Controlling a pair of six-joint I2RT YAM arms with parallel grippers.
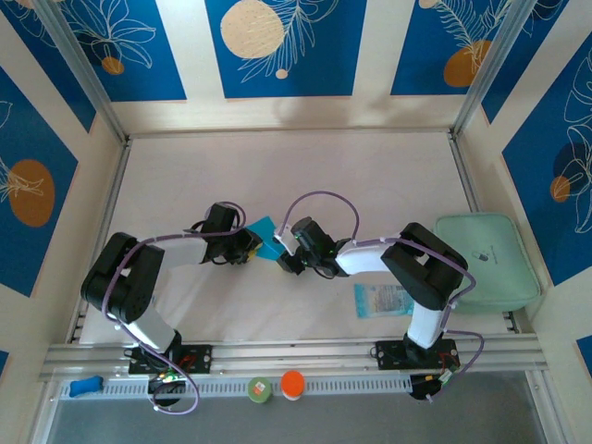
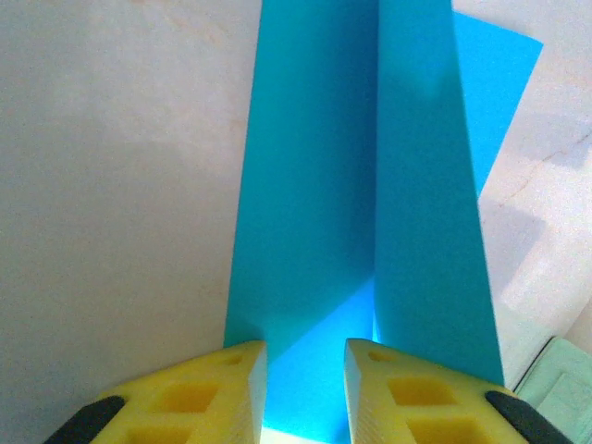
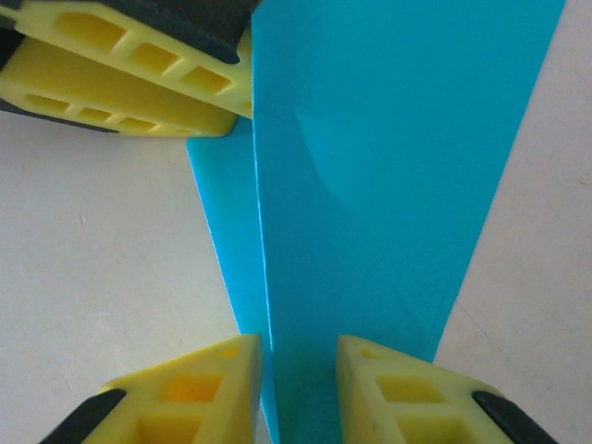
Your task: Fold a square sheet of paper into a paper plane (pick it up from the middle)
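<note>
Top-view centre: square sheet of paper point(image 1: 265, 237), creased, spans between both grippers; left gripper point(image 2: 305, 356) fingers slightly apart around it, right gripper point(image 3: 298, 350) likewise.

Two arms reach in over a white table point(image 1: 277, 166) and meet near its middle. The left gripper point(image 1: 248, 244) and the right gripper point(image 1: 283, 248) are on either side of a small blue-green paper point(image 1: 265, 233), both right up against it. The fingers are slightly apart on both grippers. A see-through packet point(image 1: 382, 300) lies flat by the right arm point(image 1: 421, 268). A big pale green box point(image 1: 486, 261) lies at the table's right edge. On the front rail point(image 1: 351, 384) sit a green cap point(image 1: 260, 389) and an orange cap point(image 1: 292, 384), side by side. The walls point(image 1: 37, 176) are blue with white leaves.
</note>
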